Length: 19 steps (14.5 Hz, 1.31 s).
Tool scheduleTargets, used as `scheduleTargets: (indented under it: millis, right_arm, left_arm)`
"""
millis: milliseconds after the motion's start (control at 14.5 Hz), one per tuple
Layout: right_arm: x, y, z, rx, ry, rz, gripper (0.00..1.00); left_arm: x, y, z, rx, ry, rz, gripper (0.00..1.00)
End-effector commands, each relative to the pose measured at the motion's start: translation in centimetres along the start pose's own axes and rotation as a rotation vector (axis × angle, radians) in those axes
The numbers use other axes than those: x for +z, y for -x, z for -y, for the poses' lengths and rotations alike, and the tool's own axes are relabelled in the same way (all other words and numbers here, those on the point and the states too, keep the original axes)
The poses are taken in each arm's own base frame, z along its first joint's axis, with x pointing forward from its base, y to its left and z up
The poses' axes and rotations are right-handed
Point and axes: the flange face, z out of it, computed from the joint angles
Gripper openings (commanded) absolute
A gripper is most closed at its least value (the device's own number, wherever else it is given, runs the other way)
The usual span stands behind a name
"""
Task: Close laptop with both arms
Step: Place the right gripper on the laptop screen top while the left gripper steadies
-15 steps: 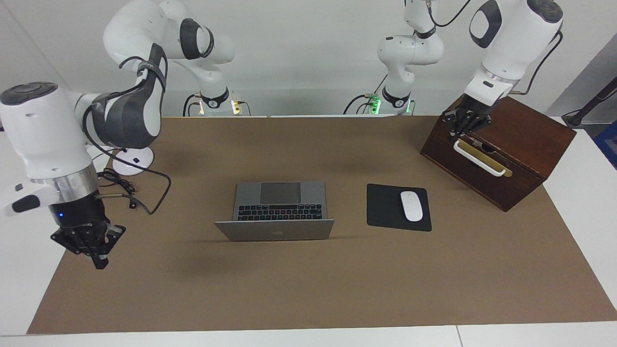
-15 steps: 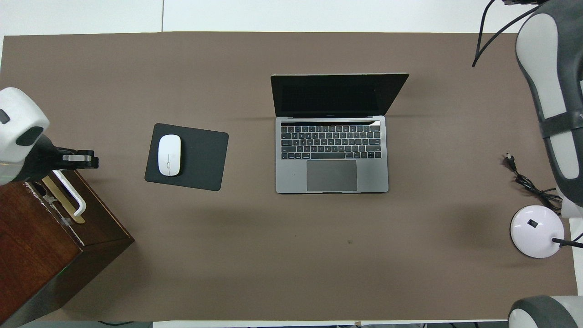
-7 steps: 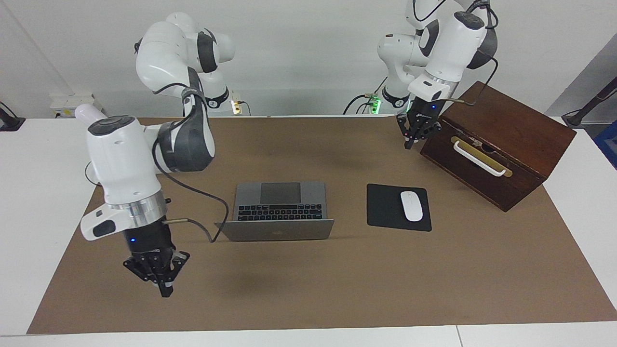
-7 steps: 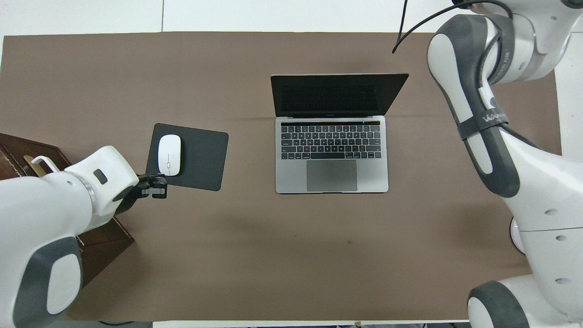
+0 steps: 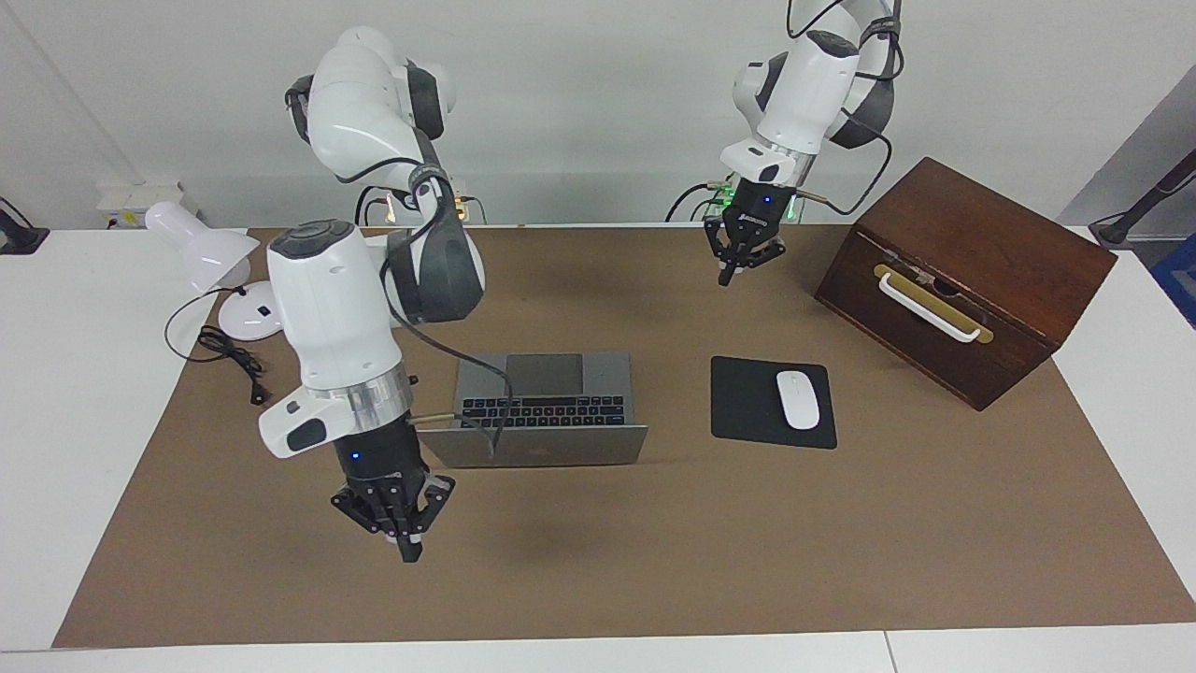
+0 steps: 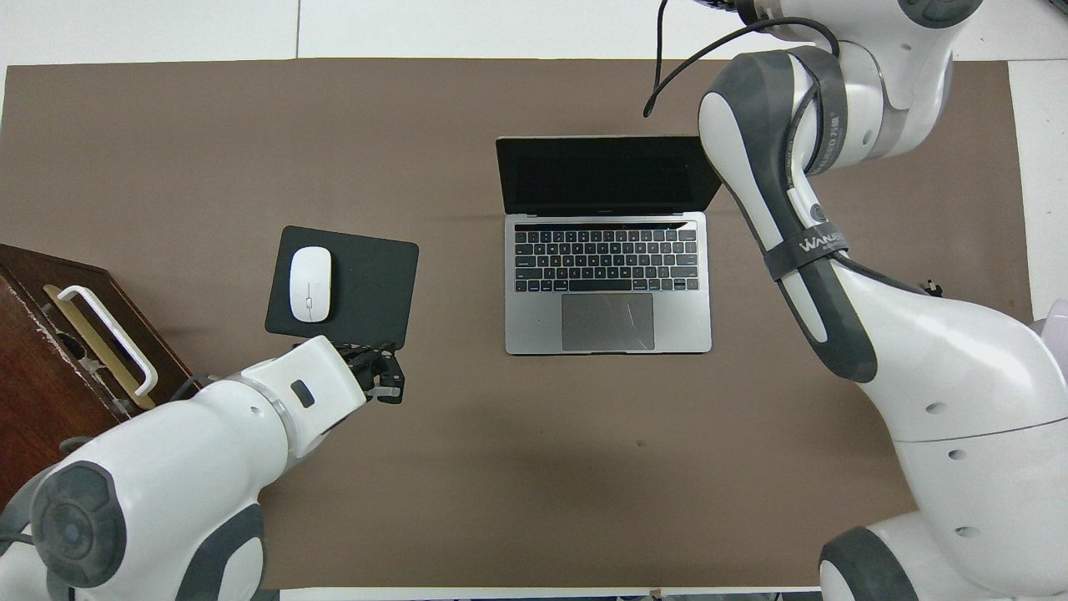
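The laptop (image 5: 542, 411) stands open in the middle of the brown mat, its screen facing the robots and its silver lid (image 5: 533, 447) raised; it also shows in the overhead view (image 6: 609, 284). My right gripper (image 5: 404, 547) hangs shut and empty over the mat, just off the lid's corner toward the right arm's end. It is outside the overhead view. My left gripper (image 5: 741, 269) is shut and empty, raised over the mat by the mouse pad's edge nearest the robots; it also shows in the overhead view (image 6: 385, 380).
A black mouse pad (image 5: 747, 402) with a white mouse (image 5: 797, 399) lies beside the laptop toward the left arm's end. A wooden box (image 5: 967, 280) with a white handle stands at that end. A white lamp (image 5: 201, 248) and its cable lie at the right arm's end.
Both arms swung in toward the laptop. The right gripper moved from the table's end to the lid's corner. The left gripper left the wooden box and came beside the mouse pad.
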Motion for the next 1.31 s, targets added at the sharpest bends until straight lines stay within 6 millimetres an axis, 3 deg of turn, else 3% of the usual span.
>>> scheduleTargets:
  millis: [0,413,688,1239]
  right_arm:
    - [0.2,0.4,0.3,0.017,0.009,0.051,0.0]
    - [0.9,3.0,2.8,0.001,-0.016,0.215,0.0]
    - [0.9,4.6,4.7,-0.02,-0.042,0.304,0.0]
    - [-0.5,7.1,5.3,-0.012,-0.067,0.524,0.0]
  left_arm:
    - [1.2,2.2,-2.5,0.004,0.041,-0.063,0.0]
    - [7.0,3.6,-6.7,0.059,0.075,-0.16,0.0]
    - [11.6,4.5,-7.6,0.081,0.071,-0.218,0.0]
    - [14.2,4.2,-7.7,0.086,0.065,-0.265,0.0]
